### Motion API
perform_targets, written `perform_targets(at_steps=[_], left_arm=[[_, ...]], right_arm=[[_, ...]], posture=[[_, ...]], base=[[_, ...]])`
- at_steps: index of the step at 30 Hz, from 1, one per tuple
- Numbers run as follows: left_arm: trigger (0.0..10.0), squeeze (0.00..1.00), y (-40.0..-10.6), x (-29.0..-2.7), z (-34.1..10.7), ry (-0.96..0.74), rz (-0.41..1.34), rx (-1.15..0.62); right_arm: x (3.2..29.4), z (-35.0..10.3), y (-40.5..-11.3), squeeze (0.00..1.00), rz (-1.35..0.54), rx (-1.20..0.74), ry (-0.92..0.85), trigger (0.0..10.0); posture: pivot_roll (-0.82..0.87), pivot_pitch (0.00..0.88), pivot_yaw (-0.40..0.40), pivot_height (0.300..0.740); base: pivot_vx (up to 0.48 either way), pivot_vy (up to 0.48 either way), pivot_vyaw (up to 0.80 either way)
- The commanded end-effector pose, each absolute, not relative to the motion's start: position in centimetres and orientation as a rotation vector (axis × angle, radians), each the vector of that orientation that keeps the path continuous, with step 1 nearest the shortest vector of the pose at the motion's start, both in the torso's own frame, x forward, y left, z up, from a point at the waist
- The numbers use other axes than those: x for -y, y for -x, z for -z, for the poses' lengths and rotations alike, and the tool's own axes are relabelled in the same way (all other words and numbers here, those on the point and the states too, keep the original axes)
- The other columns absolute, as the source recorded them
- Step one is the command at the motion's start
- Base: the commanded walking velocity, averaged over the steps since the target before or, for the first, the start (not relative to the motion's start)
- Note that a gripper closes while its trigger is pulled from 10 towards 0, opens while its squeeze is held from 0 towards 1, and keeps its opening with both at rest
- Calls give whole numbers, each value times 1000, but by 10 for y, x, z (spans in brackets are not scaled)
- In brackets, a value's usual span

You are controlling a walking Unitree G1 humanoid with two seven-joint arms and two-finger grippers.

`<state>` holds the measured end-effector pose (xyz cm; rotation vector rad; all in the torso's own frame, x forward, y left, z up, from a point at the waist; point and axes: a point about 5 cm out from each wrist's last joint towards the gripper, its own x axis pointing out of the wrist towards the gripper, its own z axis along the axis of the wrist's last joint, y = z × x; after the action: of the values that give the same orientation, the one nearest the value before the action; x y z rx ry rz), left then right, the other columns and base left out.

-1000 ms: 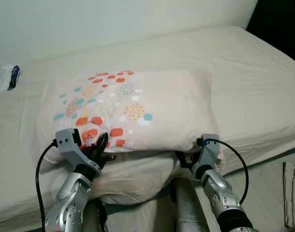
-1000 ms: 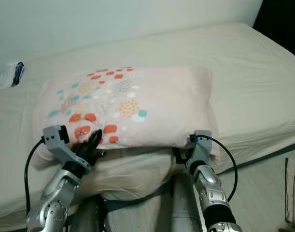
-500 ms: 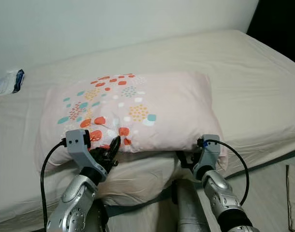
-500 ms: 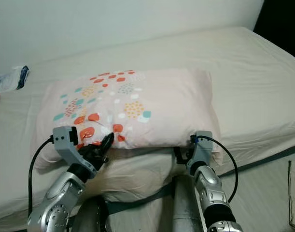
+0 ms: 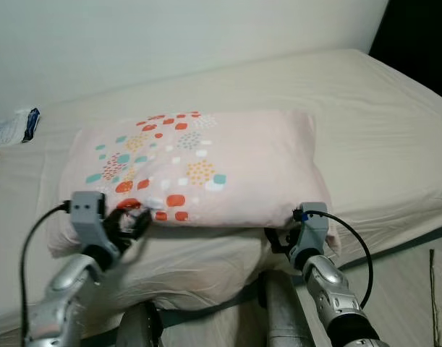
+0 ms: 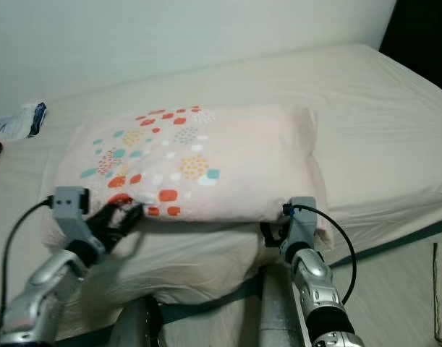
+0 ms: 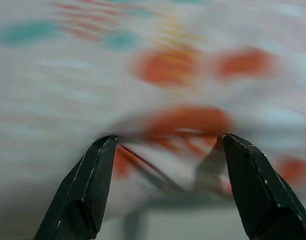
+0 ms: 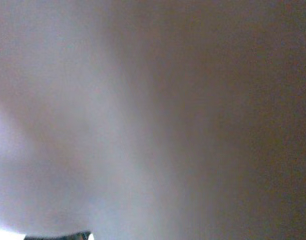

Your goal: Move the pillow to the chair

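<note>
Big beige bed [image 5: 365,116] takes up most of the shot. The pink pillow [image 5: 228,159] with orange and teal dots lies across its near half, directly on the sheet. Left gripper [image 5: 132,218] is at the pillow's near left edge, fingers spread wide with a fold of fabric between them. Right gripper [image 5: 278,238] is tucked under the near right corner; can't tell whether it's clenched. A small packet [image 5: 14,126] lies far left.

Patterned pillow [image 5: 199,166]: one. Plain pillow [image 5: 199,267] beneath it: none. Bed [image 5: 365,123]: one. Plastic packet [image 5: 14,124] at the far edge: one. Grippers: two, left gripper [image 5: 130,220] and right gripper [image 5: 282,238].
</note>
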<state>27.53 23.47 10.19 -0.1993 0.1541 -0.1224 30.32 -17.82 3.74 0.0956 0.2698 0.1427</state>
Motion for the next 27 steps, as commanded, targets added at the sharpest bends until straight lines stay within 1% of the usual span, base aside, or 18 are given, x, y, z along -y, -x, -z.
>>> perform_targets(at_steps=[1, 2, 3, 8, 9, 10, 11, 12, 14, 15, 16, 17, 18, 19, 20, 22, 25, 27], left_arm=[[10000, 0, -279, -268, -99, 107, 4, -179], [10000, 0, -279, -268, -99, 107, 4, -179], [10000, 0, -283, -282, -100, 77, -22, -198], [10000, 0, -285, -291, -99, 61, -39, -211], [10000, 0, -291, -302, -98, 57, -110, -217], [10000, 0, -291, -302, -98, 57, -110, -217], [10000, 0, -294, -306, -97, 82, -147, -219], [10000, 0, -294, -306, -97, 82, -147, -219], [10000, 0, -300, -308, -96, 136, -176, -210], [10000, 0, -306, -309, -96, 202, -211, -196], [10000, 914, -312, -308, -97, 276, -233, -179], [10000, 914, -312, -308, -97, 276, -233, -179], [10000, 1000, -317, -307, -98, 333, -245, -165], [10000, 1000, -322, -307, -99, 387, -266, -155], [10000, 1000, -322, -307, -99, 387, -266, -155], [10000, 1000, -330, -310, -102, 426, -359, -161], [10000, 1000, -332, -314, -103, 411, -434, -175], [10000, 1000, -332, -317, -103, 355, -465, -191]], right_arm=[[168, -53, -311, 0, -202, -178, -40, 10000], [168, -53, -311, 0, -202, -178, -40, 10000], [167, -51, -309, 0, -211, -188, -28, 10000], [168, -49, -307, 0, -203, -198, -25, 10000], [170, -47, -306, 0, -189, -204, -44, 10000], [170, -47, -306, 0, -189, -204, -44, 10000], [170, -46, -306, 0, -184, -206, -52, 10000], [170, -46, -306, 0, -184, -206, -52, 10000], [171, -46, -306, 0, -176, -204, -69, 10000], [172, -47, -307, 0, -163, -200, -92, 10000], [174, -48, -308, 0, -148, -194, -116, 10000], [174, -48, -308, 0, -148, -194, -116, 10000], [176, -49, -309, 0, -135, -192, -131, 10000], [178, -49, -309, 0, -122, -190, -147, 10000], [178, -49, -309, 0, -122, -190, -147, 10000], [180, -50, -310, 0, -110, -186, -157, 10000], [181, -51, -310, 0, -106, -184, -159, 10000], [181, -51, -310, 0, -104, -183, -164, 10000]], posture=[[-87, 103, 80, 565], [-87, 103, 80, 565], [-92, 107, 81, 565], [-91, 110, 78, 565], [-88, 114, 71, 565], [-88, 114, 71, 565], [-88, 114, 66, 565], [-88, 114, 66, 565], [-92, 117, 65, 565], [-94, 117, 63, 565], [-101, 120, 65, 565], [-101, 120, 65, 565], [-102, 120, 65, 565], [-109, 123, 67, 565], [-109, 123, 67, 565], [-112, 125, 68, 565], [-114, 127, 67, 565], [-114, 126, 65, 565]], base=[[0, 0, 0], [0, 0, 0], [0, 0, 0], [0, 0, 0], [0, 0, 0], [0, 0, 0], [0, 0, 0], [0, 0, 0], [0, 0, 0], [0, 0, 0], [0, 0, 0], [0, 0, 0], [0, 0, 0], [0, 0, 0], [0, 0, 0], [0, 0, 0], [0, 0, 0], [0, 0, 0]])
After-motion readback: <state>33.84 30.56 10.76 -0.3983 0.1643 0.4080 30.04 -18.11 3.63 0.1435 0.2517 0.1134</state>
